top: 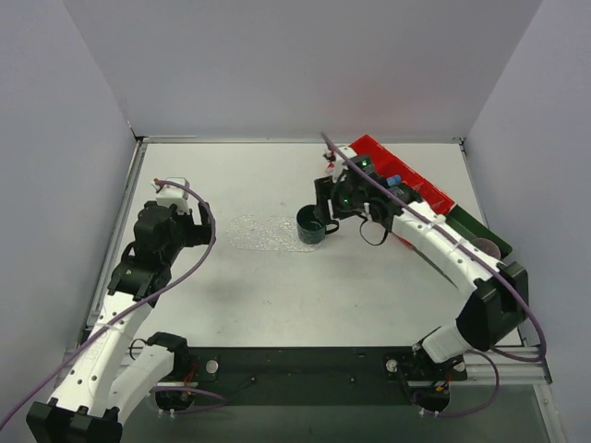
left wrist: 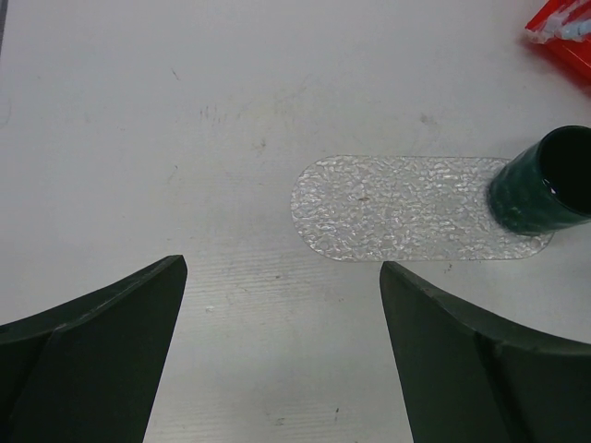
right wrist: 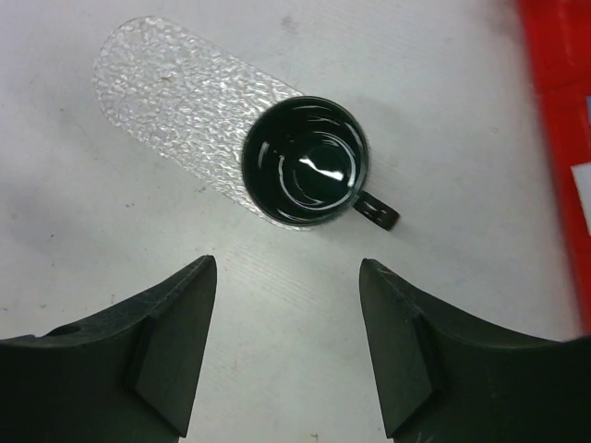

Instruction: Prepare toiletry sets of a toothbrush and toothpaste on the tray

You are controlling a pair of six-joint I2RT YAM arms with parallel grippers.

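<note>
A flat oval tray point(top: 263, 233) of clear plastic with a pebbled, glittery surface lies near the middle of a pale matte table point(top: 277, 295). A glossy dark green mug point(right wrist: 305, 161) stands upright on one rounded end of the tray, with its small loop handle sticking out past the tray's edge. The rest of the tray is bare.

A red plastic bin point(top: 374, 146) sits at the far right, partly hidden by the right arm. Something small and blue point(top: 394, 179) shows inside it, possibly a toothpaste tube, but it is too small to tell. In the left wrist view only a corner of the bin appears, holding a blurred item in white and pale blue.

The right arm reaches from its base toward the centre. The right gripper point(right wrist: 288, 268) points down just beside the mug, its dark wedge-shaped fingers partly open with nothing between them. The left arm is bent at the left side of the table. The left gripper point(left wrist: 282, 268) is well apart from the tray, spread wide and also holding nothing.
</note>
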